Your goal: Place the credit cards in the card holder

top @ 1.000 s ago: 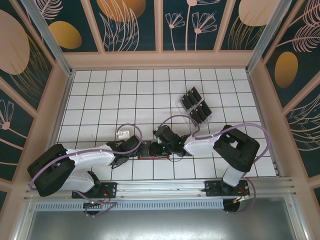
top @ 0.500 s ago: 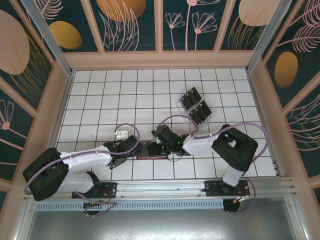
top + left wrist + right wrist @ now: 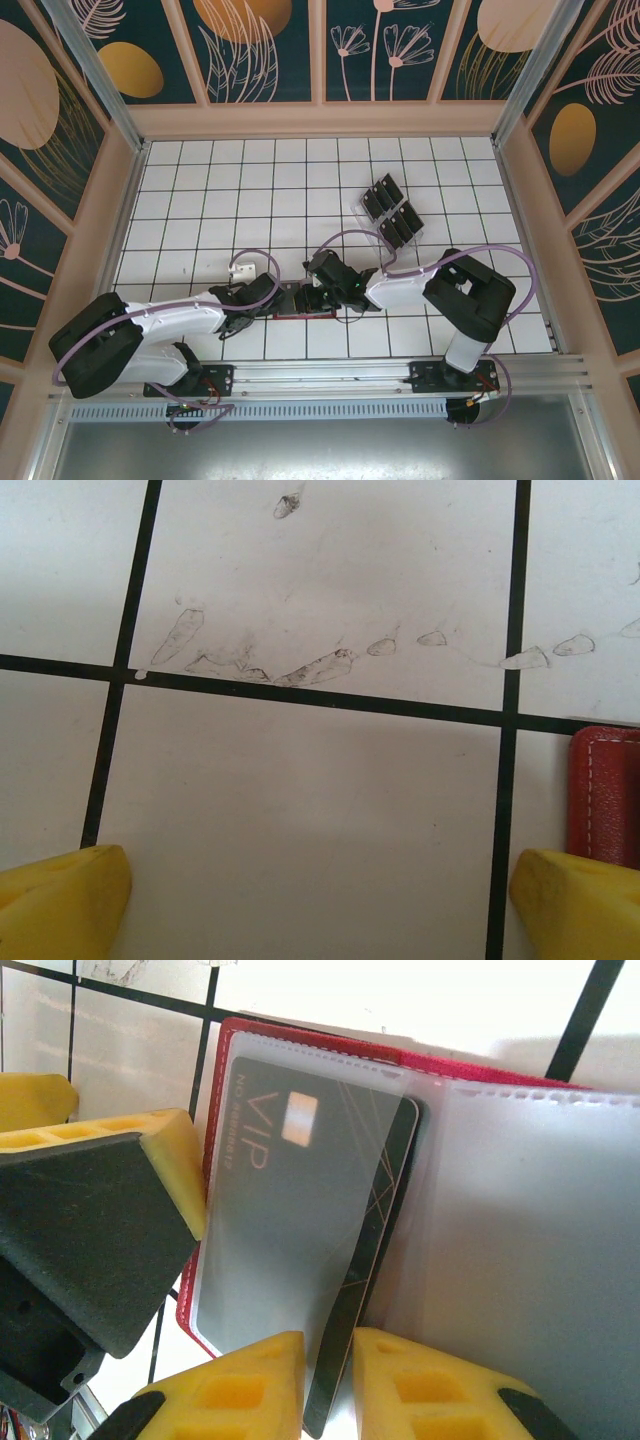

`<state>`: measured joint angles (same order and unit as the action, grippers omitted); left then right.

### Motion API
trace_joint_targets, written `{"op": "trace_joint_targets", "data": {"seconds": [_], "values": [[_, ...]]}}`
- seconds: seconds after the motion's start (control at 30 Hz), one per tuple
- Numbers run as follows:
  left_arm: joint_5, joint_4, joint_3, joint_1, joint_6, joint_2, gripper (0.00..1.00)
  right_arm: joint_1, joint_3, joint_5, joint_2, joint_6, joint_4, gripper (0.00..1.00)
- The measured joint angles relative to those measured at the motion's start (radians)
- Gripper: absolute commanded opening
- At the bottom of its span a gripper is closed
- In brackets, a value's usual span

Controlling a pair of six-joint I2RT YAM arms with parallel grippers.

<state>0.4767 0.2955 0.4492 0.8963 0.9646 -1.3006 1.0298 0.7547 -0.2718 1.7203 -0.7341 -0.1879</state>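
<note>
Card [image 3: 370,1220] partly in card holder [image 3: 298,305] near front, remaining cards [image 3: 392,212] behind, to right

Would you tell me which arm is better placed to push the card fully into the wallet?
Right, I'd say. The right gripper pinches the black VIP card, which sits partly inside the red wallet's clear sleeve. The left gripper hangs open over table beside the wallet.

Black credit card [image 3: 380,1240] partly inside open red card holder [image 3: 320,1042].
</note>
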Motion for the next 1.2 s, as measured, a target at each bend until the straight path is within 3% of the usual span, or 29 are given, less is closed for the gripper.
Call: {"op": "trace_joint_targets", "data": {"seconds": [0.47,0.8,1.0,1.2], "values": [[0.022,-0.016,-0.01,0.019,0.021,-0.004,0.99,0.0,0.024,-0.029,0.02,0.022,0.012,0.2],[0.022,0.024,-0.001,0.02,0.027,0.026,0.99,0.0,0.052,-0.041,0.003,0.05,0.06,0.38],[0.034,0.082,0.06,0.02,0.027,0.1,0.99,-0.01,0.059,-0.014,-0.106,0.075,0.137,0.4],[0.027,0.081,0.105,0.02,-0.004,0.129,0.98,-0.079,0.026,0.034,-0.246,0.083,0.155,0.41]]}}
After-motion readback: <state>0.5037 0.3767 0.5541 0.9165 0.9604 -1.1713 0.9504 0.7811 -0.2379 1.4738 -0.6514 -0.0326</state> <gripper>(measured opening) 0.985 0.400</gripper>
